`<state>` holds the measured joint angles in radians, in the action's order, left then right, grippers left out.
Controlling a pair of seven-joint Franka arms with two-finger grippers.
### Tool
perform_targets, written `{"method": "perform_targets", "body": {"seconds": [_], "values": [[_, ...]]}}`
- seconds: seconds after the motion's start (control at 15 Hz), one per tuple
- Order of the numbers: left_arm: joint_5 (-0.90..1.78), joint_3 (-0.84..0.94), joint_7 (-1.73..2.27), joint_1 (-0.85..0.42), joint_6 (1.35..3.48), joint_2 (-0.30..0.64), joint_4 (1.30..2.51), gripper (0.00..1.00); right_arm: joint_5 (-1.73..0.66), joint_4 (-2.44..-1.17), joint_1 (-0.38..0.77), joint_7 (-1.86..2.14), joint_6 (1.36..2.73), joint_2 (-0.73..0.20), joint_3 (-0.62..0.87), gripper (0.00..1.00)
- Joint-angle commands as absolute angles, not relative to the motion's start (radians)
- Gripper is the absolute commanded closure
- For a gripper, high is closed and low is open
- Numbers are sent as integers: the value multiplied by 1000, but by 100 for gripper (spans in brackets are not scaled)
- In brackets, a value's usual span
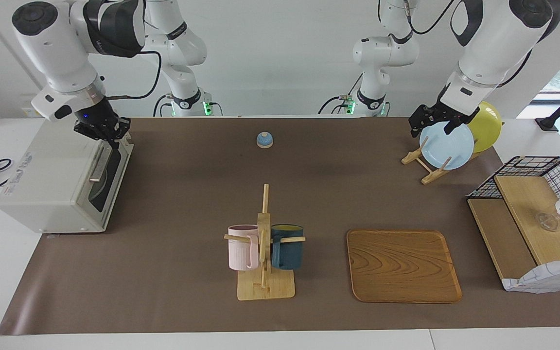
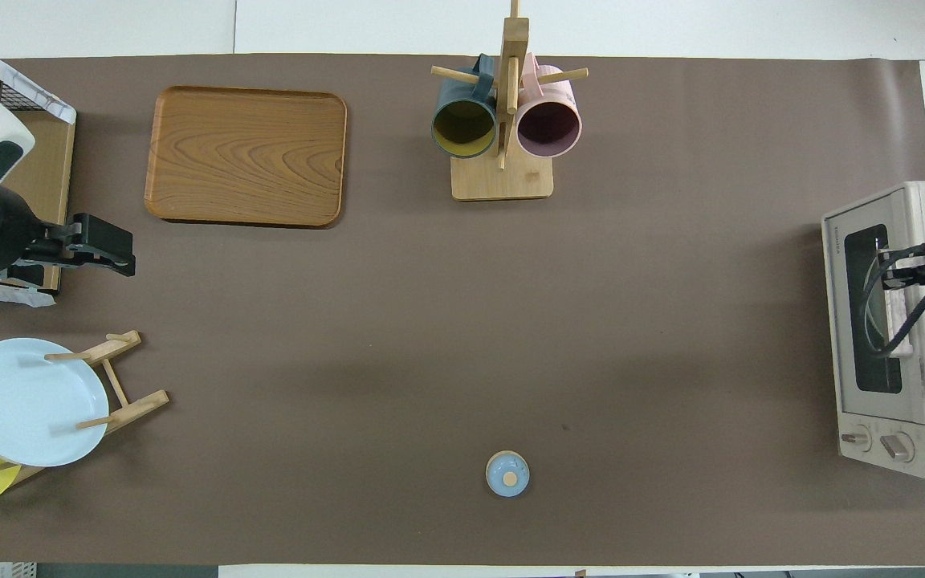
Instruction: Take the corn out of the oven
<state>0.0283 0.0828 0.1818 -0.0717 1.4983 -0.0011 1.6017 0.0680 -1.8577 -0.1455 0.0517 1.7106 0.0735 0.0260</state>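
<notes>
Robot lab (two arms (image 1: 66, 53), staged kitchenware)

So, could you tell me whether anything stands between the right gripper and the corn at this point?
Yes: the oven door is closed, with the right gripper shut at the door's handle. The corn cannot be seen through the dark window. The left gripper waits over the plate rack.
</notes>
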Motion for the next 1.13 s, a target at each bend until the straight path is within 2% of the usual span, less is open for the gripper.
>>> {"method": "perform_targets", "body": {"seconds": [0.0,0.6,1.06], "values": [[14,80,176,-80,1516,-14,1609,0,86,-1901,-187,11,1743,80,37,100],[23,81,176,-95,1537,-21,1626,0,86,-1991,-232,35,1881,68,37,100],[25,83,175,-101,1546,-23,1632,0,87,-2032,-252,141,1927,55,35,100]]}}
